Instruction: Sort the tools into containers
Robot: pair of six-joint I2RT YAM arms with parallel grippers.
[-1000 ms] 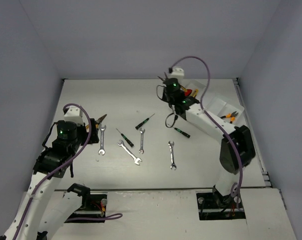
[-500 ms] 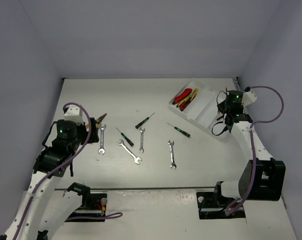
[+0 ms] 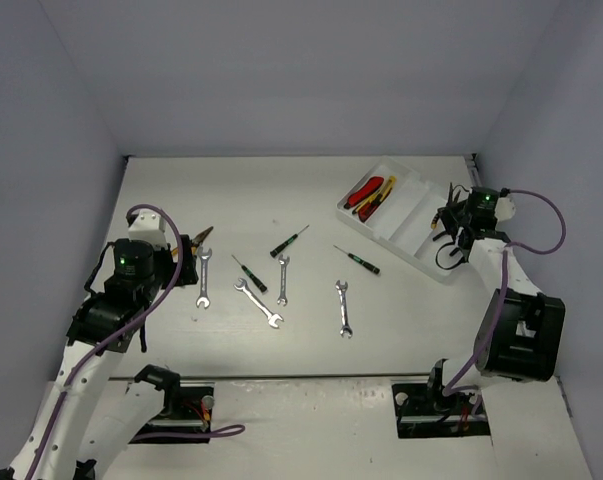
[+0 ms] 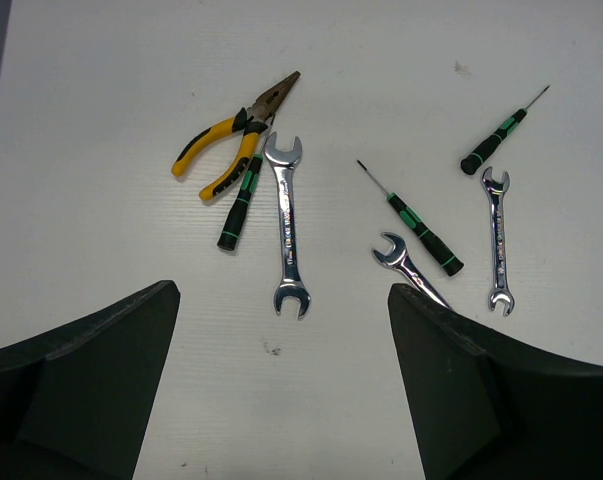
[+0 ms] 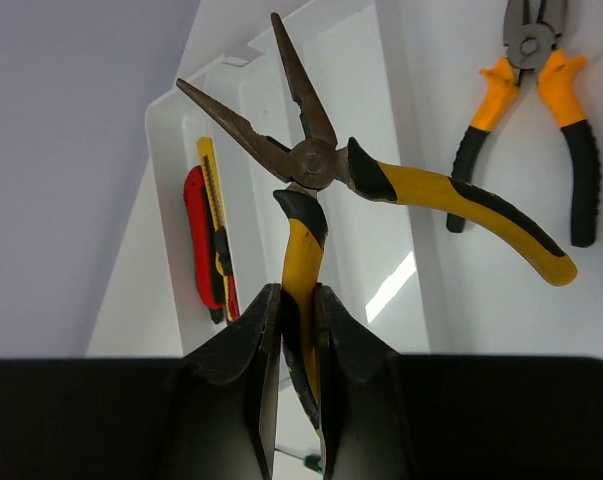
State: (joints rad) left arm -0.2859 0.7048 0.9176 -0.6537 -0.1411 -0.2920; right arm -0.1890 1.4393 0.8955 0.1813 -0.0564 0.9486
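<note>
My right gripper (image 5: 298, 310) is shut on one handle of yellow-handled long-nose pliers (image 5: 311, 160), which hang with handles spread above the middle compartments of the white tray (image 5: 381, 60). Orange-handled pliers (image 5: 541, 110) lie in a compartment to the right, and a red utility knife (image 5: 196, 240) and a yellow one (image 5: 217, 225) in the leftmost. From above, the right gripper (image 3: 449, 240) is over the tray's (image 3: 406, 200) near right end. My left gripper (image 4: 281, 325) stands open above the table, just short of a wrench (image 4: 287, 225), yellow pliers (image 4: 226, 145) and a screwdriver (image 4: 241, 200).
On the table's middle lie more wrenches (image 3: 259, 304) (image 3: 282, 280) (image 3: 343, 308) and screwdrivers (image 3: 289, 241) (image 3: 249, 273) (image 3: 359, 260). Grey walls close in the table on the left, back and right. The right arm's elbow (image 3: 521, 340) stands at the table's right edge.
The right arm has swung rightward from the tray's far left end to its near right end, then edged a little further right. The left arm and the loose tools have not moved.
</note>
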